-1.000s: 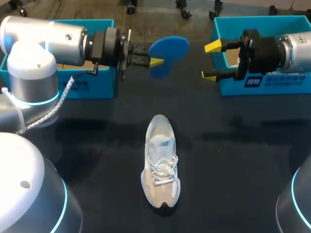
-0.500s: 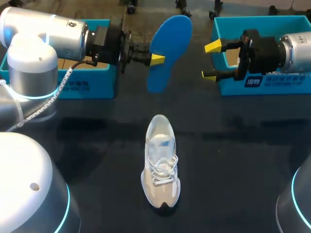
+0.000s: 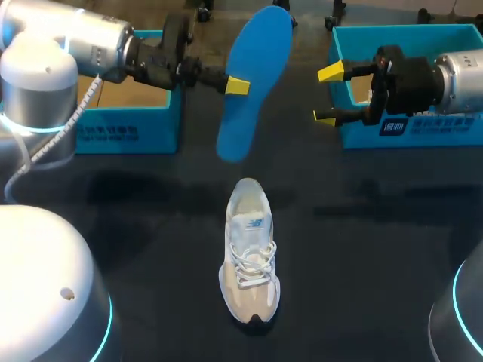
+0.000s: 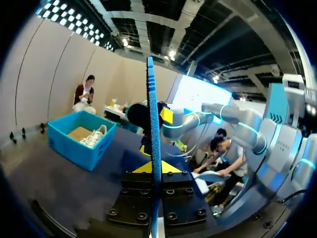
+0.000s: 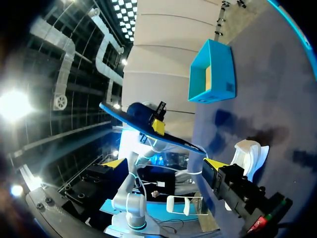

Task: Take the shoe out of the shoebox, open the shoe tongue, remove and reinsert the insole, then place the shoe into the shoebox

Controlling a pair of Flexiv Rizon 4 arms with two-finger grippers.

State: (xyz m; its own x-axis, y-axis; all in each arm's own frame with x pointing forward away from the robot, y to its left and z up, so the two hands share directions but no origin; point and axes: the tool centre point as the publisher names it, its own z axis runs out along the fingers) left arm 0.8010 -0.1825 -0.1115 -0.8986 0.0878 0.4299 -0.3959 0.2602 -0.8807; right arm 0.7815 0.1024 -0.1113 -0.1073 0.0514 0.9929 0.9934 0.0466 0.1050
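Observation:
A blue insole point(image 3: 253, 83) hangs in the air above the table's far middle, standing on edge and slanted. My left gripper point(image 3: 236, 85) is shut on its side. In the left wrist view the insole point(image 4: 152, 114) runs edge-on between my left gripper's point(image 4: 154, 167) yellow tips. The white shoe point(image 3: 250, 253) lies on the dark table below, its toe toward the near edge, laces loosened. My right gripper point(image 3: 326, 94) stands open and empty to the right of the insole. From the right wrist I see the insole point(image 5: 143, 130) and the shoe point(image 5: 250, 153) ahead of my right gripper point(image 5: 163, 163).
A blue box point(image 3: 128, 132) stands at the back left behind my left arm. A second blue box point(image 3: 407, 34) stands at the back right behind my right arm, and in the left wrist view this box point(image 4: 74, 148) holds something white.
My left gripper has turned and lifted the insole, which now shows its full length and slants down to the left. The right arm and the shoe have not moved.

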